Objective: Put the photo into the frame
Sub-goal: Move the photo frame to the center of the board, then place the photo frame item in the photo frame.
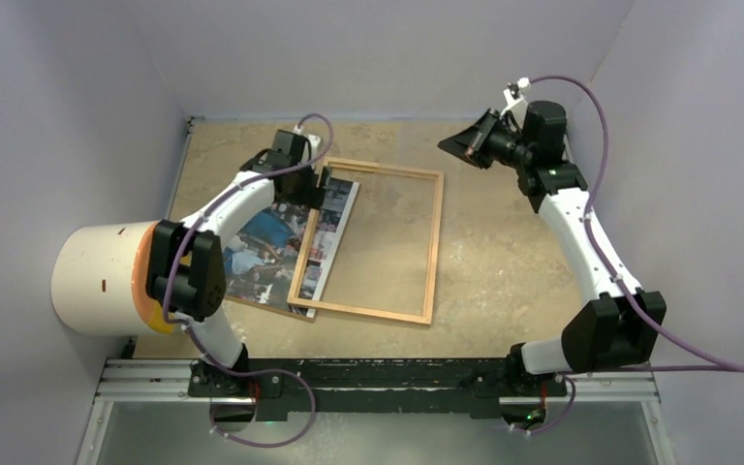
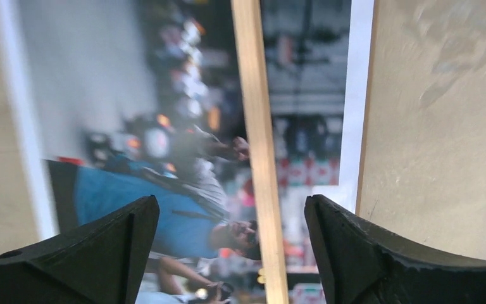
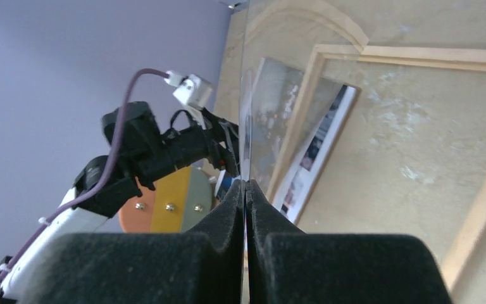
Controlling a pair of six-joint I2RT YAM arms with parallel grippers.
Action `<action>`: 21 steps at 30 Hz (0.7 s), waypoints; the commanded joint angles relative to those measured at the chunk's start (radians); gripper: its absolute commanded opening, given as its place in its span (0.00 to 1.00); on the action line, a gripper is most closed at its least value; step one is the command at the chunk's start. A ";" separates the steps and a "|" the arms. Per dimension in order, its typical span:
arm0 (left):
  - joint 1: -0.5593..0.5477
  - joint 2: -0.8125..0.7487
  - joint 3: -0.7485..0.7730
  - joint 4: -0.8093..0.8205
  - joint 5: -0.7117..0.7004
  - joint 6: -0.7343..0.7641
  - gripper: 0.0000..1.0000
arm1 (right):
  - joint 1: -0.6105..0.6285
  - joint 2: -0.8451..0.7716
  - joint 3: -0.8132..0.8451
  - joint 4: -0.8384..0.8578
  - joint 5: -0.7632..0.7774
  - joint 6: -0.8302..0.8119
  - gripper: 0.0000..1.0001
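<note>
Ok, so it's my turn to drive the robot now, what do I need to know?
Left gripper: open, holding nothing, above the frame's left edge where it crosses the photo.
Right gripper: shut on a clear sheet, held up edge-on.
Photo: face up on the table, mostly left of the frame, one strip under its left edge.
Done: nothing fitted yet.
Left: get the photo fully inside the frame; the sheet probably goes in too.

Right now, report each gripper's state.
Left gripper: open, empty, above the glossy colour photo print and thin light-wood frame rail.
Right gripper: shut on a thin clear pane.
</note>
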 commanded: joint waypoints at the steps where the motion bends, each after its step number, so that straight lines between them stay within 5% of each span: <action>1: 0.076 -0.139 0.137 -0.033 0.006 0.071 0.93 | 0.124 0.054 0.141 0.036 0.083 0.026 0.00; 10: 0.301 -0.147 0.292 -0.122 0.096 0.148 0.95 | 0.362 0.262 0.308 0.191 0.069 0.110 0.00; 21: 0.374 -0.102 0.118 -0.087 0.168 0.235 0.97 | 0.363 0.255 -0.266 0.517 0.247 0.143 0.00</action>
